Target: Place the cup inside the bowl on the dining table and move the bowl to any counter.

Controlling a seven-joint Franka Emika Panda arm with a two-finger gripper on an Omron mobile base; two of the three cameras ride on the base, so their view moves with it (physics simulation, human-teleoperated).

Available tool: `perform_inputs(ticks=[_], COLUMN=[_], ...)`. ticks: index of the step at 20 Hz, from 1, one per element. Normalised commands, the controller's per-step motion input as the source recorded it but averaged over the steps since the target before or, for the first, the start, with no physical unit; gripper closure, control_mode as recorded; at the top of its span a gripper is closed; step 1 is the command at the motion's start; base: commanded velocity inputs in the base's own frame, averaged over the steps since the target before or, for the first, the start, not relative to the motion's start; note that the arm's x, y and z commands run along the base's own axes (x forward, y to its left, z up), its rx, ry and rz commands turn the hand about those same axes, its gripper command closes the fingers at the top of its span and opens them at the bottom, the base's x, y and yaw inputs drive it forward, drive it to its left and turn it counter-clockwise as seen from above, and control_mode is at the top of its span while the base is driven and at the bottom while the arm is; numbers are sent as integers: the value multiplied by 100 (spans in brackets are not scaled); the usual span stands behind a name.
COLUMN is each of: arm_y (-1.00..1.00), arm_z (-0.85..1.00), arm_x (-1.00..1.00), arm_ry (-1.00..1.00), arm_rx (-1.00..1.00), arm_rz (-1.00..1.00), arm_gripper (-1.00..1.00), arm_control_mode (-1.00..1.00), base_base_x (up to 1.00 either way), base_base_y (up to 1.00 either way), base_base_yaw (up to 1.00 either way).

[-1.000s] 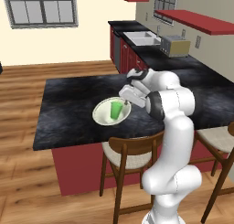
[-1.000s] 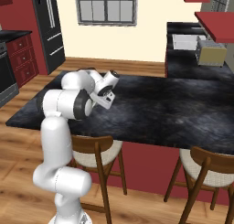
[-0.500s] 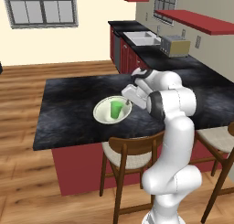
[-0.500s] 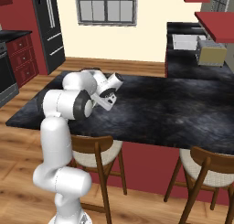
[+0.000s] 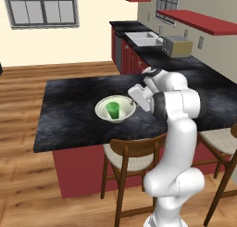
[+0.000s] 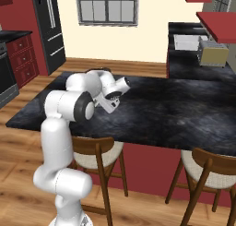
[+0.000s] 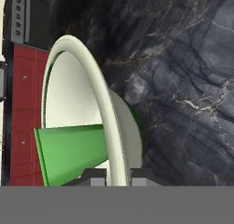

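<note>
My gripper holds the cream bowl (image 5: 103, 114) up above the black marbled dining table, and I see the green cup (image 5: 113, 110) standing upright inside it. My gripper (image 7: 118, 176) is nearly closed, its fingers (image 7: 97, 176) pinching the bowl's rim from either side at the bowl's right edge.

Quick count from my end: one bowl (image 5: 115, 109) with one green cup (image 5: 112, 110) in it, above one black-topped table (image 5: 69, 115). I see two chairs: one (image 5: 132, 155) right by my arm and one more (image 5: 217, 142) off to the side. One toaster (image 5: 177, 46), one sink (image 5: 144, 38), two windows (image 5: 41, 7).
</note>
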Motion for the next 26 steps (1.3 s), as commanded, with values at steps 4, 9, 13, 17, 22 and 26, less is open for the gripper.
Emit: perform_inputs(ticks=[4,9,13,17,22,26], arm_y=[-2,0,0,0,0,3], arm_z=[43,32,29,29,32,25], arm_x=[-29,-39,-44,-50,-56,-54], arm_ry=[5,6,5,0,0,0], arm_rx=[8,6,6,3,0,0], arm_rz=[0,0,0,0,0,0], arm_gripper=[100,100,100,100,100,100], arm_control_mode=[-100,-100,-100,-100,-100,-100], base_base_x=[0,0,0,0,0,0], base_base_y=[0,0,0,0,0,0], base_base_yaw=[0,0,0,0,0,0])
